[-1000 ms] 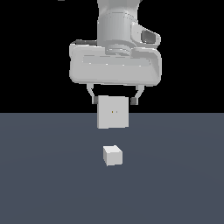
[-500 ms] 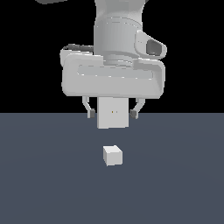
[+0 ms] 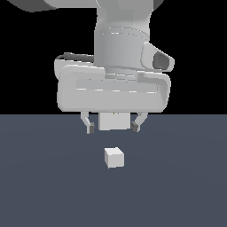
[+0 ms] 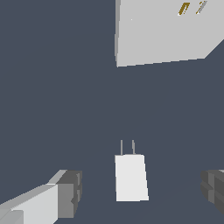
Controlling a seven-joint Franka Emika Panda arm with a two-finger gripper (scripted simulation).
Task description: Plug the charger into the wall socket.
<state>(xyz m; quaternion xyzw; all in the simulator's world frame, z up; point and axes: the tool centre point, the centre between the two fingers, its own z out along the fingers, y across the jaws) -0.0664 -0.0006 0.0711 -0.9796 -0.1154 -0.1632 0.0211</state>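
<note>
The charger (image 3: pixel 114 157) is a small white-grey cube lying on the dark floor. In the wrist view the charger (image 4: pixel 130 177) shows two thin prongs pointing toward the wall socket (image 4: pixel 166 30). The wall socket (image 3: pixel 114 121) is an upright white-grey plate, mostly hidden behind my hand in the exterior view; its two small slots show in the wrist view. My gripper (image 3: pixel 112 128) is open and empty, above the charger, with one finger on each side of it. The fingertips (image 4: pixel 68 192) do not touch the cube.
The dark grey floor (image 3: pixel 44 186) stretches all around. The large white hand body (image 3: pixel 113 91) fills the upper middle of the exterior view and covers most of the plate.
The arm has come toward the camera and lower, so the hand looks larger and now covers most of the socket plate. The fingers stay open. The charger has not moved.
</note>
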